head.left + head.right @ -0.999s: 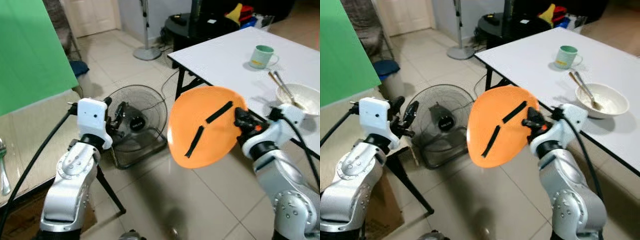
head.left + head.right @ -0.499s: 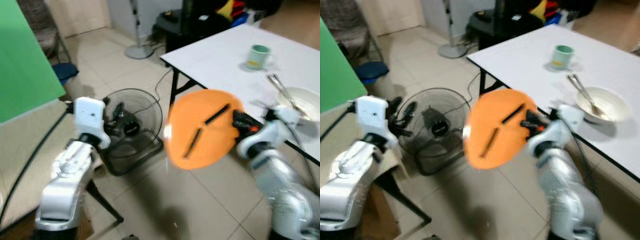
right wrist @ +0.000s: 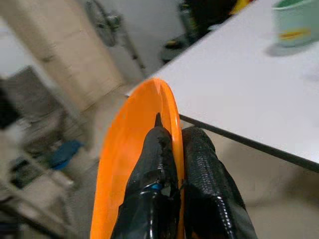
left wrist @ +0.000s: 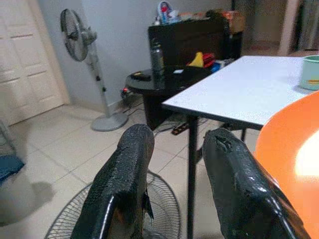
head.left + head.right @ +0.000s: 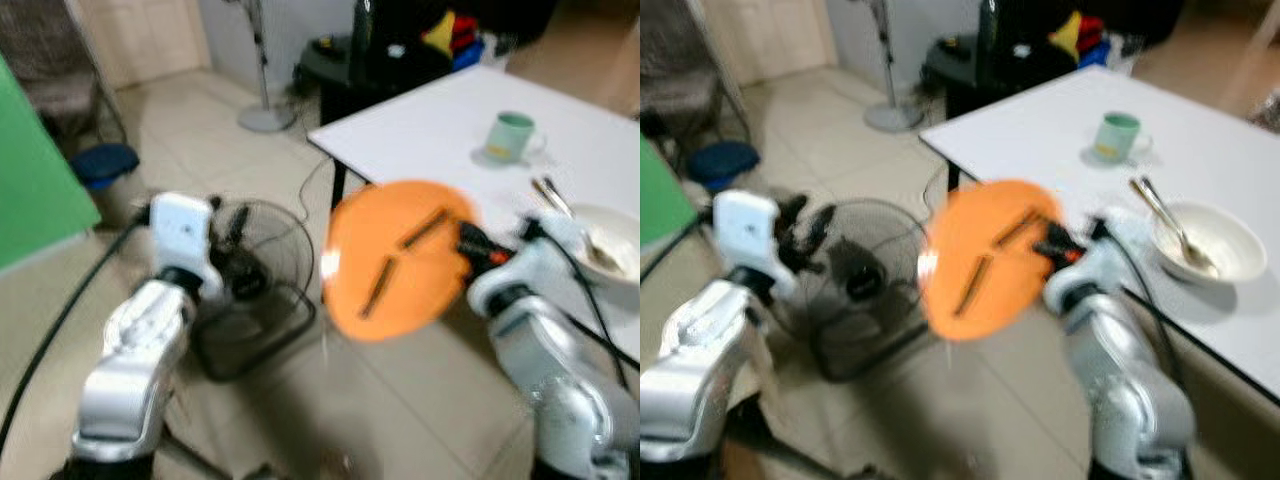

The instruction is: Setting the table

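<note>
An orange plate (image 5: 395,258) with two dark strips on its face is held upright over the floor, just off the near corner of the white table (image 5: 430,125). My right gripper (image 5: 468,244) is shut on the plate's rim; the right wrist view shows the rim (image 3: 167,99) pinched between both fingers (image 3: 154,164). On the table stand a green mug (image 5: 510,136) and a white bowl (image 5: 612,226) holding a spoon. My left gripper (image 4: 178,137) is open with nothing in it, raised at chest height left of the plate.
A floor fan (image 5: 250,290) lies on the tiles between my arms. A standing fan (image 4: 82,37) and a dark cabinet (image 4: 194,40) are behind the table. A green panel (image 5: 30,190) is at the far left. The eye views are blurred.
The whole view has shifted and blurred, so the camera has moved; the table now looks nearer. The plate stays gripped by my right gripper, and the left gripper keeps its pose.
</note>
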Motion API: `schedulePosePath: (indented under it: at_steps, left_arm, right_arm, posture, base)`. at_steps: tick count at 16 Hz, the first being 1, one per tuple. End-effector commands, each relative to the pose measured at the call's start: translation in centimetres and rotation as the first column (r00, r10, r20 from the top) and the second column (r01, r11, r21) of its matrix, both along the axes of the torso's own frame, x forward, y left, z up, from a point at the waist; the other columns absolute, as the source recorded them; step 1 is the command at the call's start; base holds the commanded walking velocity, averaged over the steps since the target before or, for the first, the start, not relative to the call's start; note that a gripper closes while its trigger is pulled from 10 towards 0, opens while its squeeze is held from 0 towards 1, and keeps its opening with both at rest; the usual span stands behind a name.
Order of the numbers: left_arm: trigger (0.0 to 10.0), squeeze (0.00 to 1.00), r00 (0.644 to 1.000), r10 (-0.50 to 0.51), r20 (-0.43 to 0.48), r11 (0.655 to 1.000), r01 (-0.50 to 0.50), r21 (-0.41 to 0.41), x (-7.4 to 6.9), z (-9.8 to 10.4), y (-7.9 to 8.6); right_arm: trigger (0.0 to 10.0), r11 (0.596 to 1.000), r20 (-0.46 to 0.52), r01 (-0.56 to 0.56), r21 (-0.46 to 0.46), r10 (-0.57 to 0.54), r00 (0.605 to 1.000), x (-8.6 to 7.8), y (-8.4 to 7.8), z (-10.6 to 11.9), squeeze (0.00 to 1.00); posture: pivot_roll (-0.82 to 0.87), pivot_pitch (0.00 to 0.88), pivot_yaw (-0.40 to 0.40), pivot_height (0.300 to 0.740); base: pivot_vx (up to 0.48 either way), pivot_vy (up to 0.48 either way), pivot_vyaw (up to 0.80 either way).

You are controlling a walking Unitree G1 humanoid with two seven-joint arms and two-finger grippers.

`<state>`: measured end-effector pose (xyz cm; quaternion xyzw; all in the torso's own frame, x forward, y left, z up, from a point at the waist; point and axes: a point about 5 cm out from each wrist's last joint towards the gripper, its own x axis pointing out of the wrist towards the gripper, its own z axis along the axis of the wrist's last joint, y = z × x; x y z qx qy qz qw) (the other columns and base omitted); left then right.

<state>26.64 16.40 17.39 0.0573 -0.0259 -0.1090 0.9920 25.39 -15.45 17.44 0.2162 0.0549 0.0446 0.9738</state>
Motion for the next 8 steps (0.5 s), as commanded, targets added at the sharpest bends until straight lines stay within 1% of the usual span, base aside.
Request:
schedulePosePath:
  at_steps: [1,4,5,8]
  left_arm:
    - [10.0,0.00,1.000,-0.021,0.006,1.000,0.021,-0.005,-0.04,0.14,-0.53]
    - [10.0,0.00,1.000,-0.021,0.005,1.000,0.021,-0.006,-0.05,0.09,-0.59]
    - [10.0,0.00,1.000,-0.025,0.007,1.000,0.025,-0.008,-0.04,0.11,-0.67]
    - [10.0,0.00,1.000,-0.029,0.012,1.000,0.029,-0.004,0.07,0.20,-0.63]
  right_arm:
    - [10.0,1.000,0.044,0.029,0.012,-0.029,0.999,0.12,-0.76,0.86,0.00]
    - [10.0,0.999,0.047,0.026,0.025,-0.028,0.999,0.30,-0.79,0.95,0.00]
    - [10.0,0.998,0.054,0.025,0.052,-0.028,0.998,0.55,-0.72,1.04,0.00]
    - [10.0,0.996,0.063,0.036,0.081,-0.041,0.997,0.81,-0.79,1.18,0.00]
  posture:
    - [0.07,0.000,0.028,0.740]
    - [0.07,0.000,0.027,0.740]
    - [0.07,0.000,0.025,0.740]
    - [0.07,0.000,0.031,0.740]
  base:
    - [0.334,0.000,0.00]
    - [0.334,0.000,0.00]
    - [0.334,0.000,0.00]
    - [0.334,0.000,0.00]
